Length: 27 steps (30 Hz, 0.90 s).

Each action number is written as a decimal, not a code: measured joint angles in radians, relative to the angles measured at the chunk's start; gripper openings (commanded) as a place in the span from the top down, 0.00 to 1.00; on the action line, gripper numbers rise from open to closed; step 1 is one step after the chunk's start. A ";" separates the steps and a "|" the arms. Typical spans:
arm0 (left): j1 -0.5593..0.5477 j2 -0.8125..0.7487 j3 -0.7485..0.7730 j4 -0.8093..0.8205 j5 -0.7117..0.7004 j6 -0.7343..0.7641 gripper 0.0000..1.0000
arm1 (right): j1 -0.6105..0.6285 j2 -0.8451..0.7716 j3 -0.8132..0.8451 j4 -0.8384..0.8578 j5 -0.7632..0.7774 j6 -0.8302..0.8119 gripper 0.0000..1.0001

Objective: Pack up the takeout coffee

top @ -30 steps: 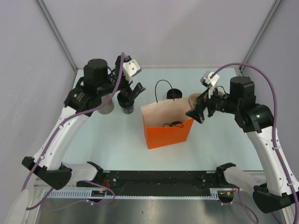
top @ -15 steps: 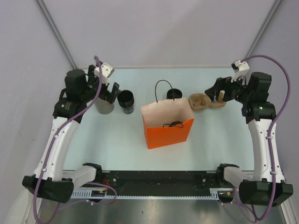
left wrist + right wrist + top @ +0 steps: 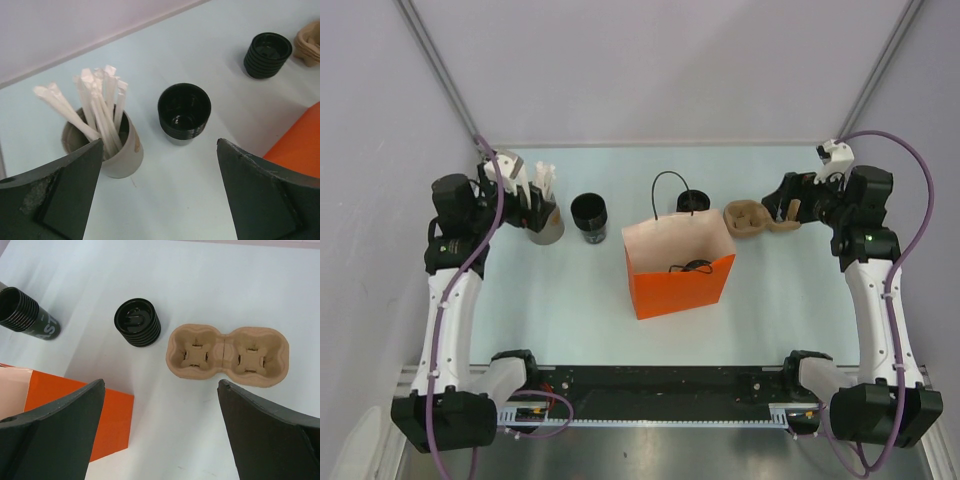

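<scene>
1. A short stack of black lids for the takeout coffee stands upright on the table just behind the orange paper bag, not in it. Nothing holds it.
2. My right gripper hovers near it, over the right end of the pulp cup carrier, spread wide and empty. My left gripper, equally wide and empty, hangs at the far left.
3. Wrong pick: a taller stack of nested black cups sits closer to my left gripper. Taking the lids for cups would pack the wrong thing.
4. Snag: the lid stack is close to the bag's rear wall, with a black handle loop arcing beside it. A finger coming down there could catch paper or loop and tip the bag.
5. Scatter: squeezing at the top lid could pop it off the stack. I judge the ribbed wall lower down the safer hold.
6. The pulp cup carrier lies near the lid stack, and a wide approach could shove it.
7. The grey cup of straws stands close below my left gripper, and a careless swing could topple it.
</scene>
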 measured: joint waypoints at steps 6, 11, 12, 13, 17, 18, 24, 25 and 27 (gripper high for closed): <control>0.002 -0.039 -0.092 0.035 0.045 -0.023 0.00 | 0.004 -0.037 -0.025 0.025 0.002 -0.010 0.00; 0.002 -0.082 -0.114 0.068 0.079 -0.037 0.00 | 0.031 -0.037 -0.030 0.037 0.001 -0.019 0.00; 0.002 -0.089 -0.117 0.074 0.078 -0.039 0.00 | 0.035 -0.036 -0.031 0.037 0.000 -0.021 0.00; 0.002 -0.093 -0.119 0.081 0.076 -0.040 0.00 | 0.039 -0.035 -0.032 0.037 -0.001 -0.023 0.00; 0.002 -0.084 -0.119 0.100 0.055 -0.050 0.00 | 0.041 -0.029 -0.036 0.037 -0.001 -0.028 0.00; 0.002 -0.079 -0.119 0.103 0.044 -0.055 0.00 | 0.041 -0.028 -0.037 0.037 -0.001 -0.029 0.00; 0.002 -0.011 -0.100 0.107 -0.031 -0.062 0.00 | 0.017 -0.028 -0.040 0.037 -0.009 -0.029 0.00; 0.002 0.007 -0.091 0.108 -0.039 -0.062 0.00 | 0.011 -0.028 -0.042 0.038 -0.011 -0.029 0.00; 0.002 0.036 -0.084 0.120 -0.060 -0.061 0.00 | 0.004 -0.028 -0.046 0.041 -0.017 -0.028 0.00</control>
